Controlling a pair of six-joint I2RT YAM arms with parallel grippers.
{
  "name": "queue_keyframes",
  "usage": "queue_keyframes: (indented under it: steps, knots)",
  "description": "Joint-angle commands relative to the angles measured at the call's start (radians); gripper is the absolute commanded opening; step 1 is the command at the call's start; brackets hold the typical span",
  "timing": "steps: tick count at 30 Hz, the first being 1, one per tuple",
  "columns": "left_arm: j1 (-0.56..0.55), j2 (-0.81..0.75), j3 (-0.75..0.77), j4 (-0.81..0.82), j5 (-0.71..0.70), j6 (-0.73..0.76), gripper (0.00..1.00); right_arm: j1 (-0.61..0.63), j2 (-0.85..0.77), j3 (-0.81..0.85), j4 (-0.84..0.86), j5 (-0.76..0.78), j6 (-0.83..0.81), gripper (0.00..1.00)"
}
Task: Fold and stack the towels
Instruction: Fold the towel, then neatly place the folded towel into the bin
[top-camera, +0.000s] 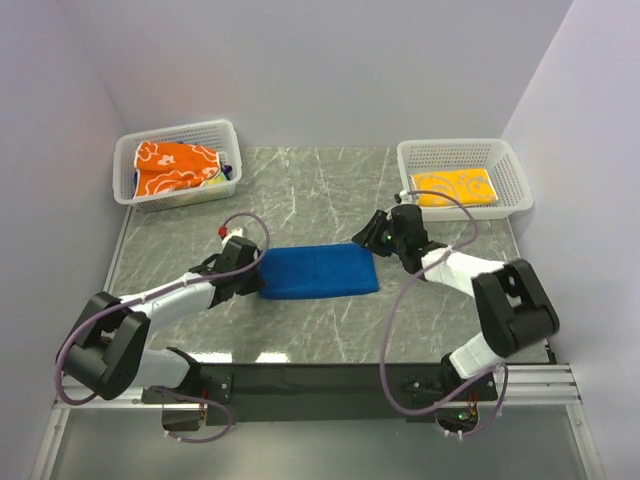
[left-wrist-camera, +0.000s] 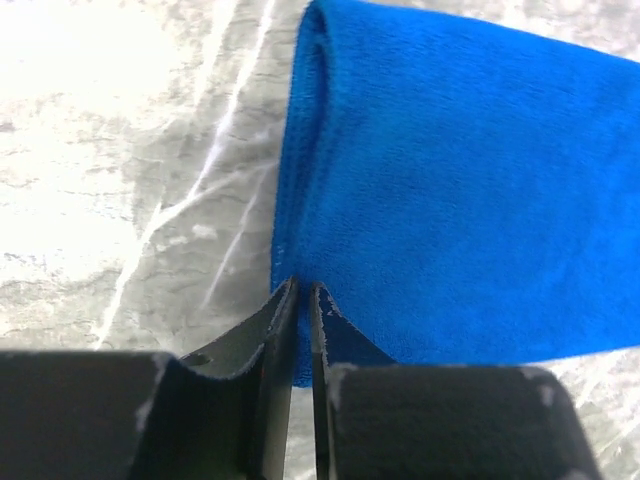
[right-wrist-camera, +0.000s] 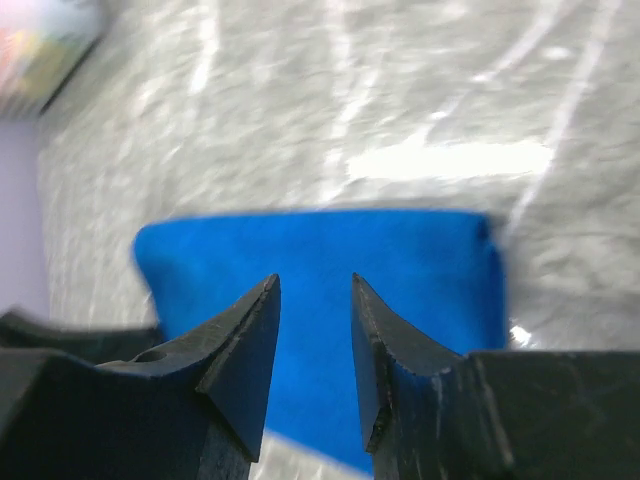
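Blue towel (top-camera: 318, 271) is looking soft, light, floppy, so I'd grab corners. Left jaws are pinching its left edge, right jaws are hanging spread over its right end.

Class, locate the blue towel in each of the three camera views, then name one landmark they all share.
Top external: blue towel lies mid-table, between left gripper and right gripper.
Left wrist: towel fills the upper right, its edge at the fingertips.
Right wrist: towel sits centre, behind the open fingers.
Shared landmark: the grey veined marble tabletop.
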Motion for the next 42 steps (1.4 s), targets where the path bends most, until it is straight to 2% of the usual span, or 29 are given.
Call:
queue_keyframes:
  steps: [1,7,12,14,15,18,19,23,25,31,37,42]
  knots:
    - [0.036,0.008,-0.028,0.031,-0.035,-0.014,0.14,-0.040,0.091,-0.004,0.123,0.037,0.082,0.41]
    - [0.125,0.003,-0.053,0.042,-0.018,-0.012,0.13,-0.069,0.133,-0.068,0.175,0.049,0.107,0.41]
    - [0.133,0.008,0.038,-0.020,-0.060,0.038,0.17,-0.070,0.000,-0.041,0.013,0.080,0.025,0.42]
    - [0.121,0.003,0.110,-0.070,-0.087,0.078,0.27,-0.073,-0.112,-0.035,-0.094,0.116,-0.028,0.43]
    - [0.097,0.003,0.169,-0.110,-0.102,0.090,0.41,-0.073,-0.184,-0.026,-0.131,0.130,-0.063,0.45]
    - [0.032,0.003,0.262,-0.176,-0.184,0.130,0.61,-0.083,-0.302,-0.006,-0.285,0.181,-0.118,0.57]
    - [-0.026,0.007,0.324,-0.199,-0.205,0.133,0.69,-0.086,-0.326,-0.003,-0.324,0.187,-0.153,0.66]
    - [-0.181,0.047,0.457,-0.262,-0.233,0.153,0.81,-0.108,-0.430,-0.010,-0.498,0.285,-0.195,0.89]
    - [-0.271,0.095,0.521,-0.285,-0.239,0.156,0.82,-0.131,-0.487,-0.035,-0.527,0.324,-0.206,0.95]
    - [-0.492,0.319,0.697,-0.299,-0.308,0.173,0.78,-0.195,-0.600,-0.114,-0.592,0.438,-0.191,0.96]
    - [-0.603,0.546,0.854,-0.290,-0.304,0.250,0.71,-0.241,-0.686,-0.190,-0.578,0.422,-0.151,0.96]
    - [-0.632,0.675,0.929,-0.279,-0.267,0.311,0.66,-0.254,-0.721,-0.220,-0.570,0.433,-0.141,0.96]
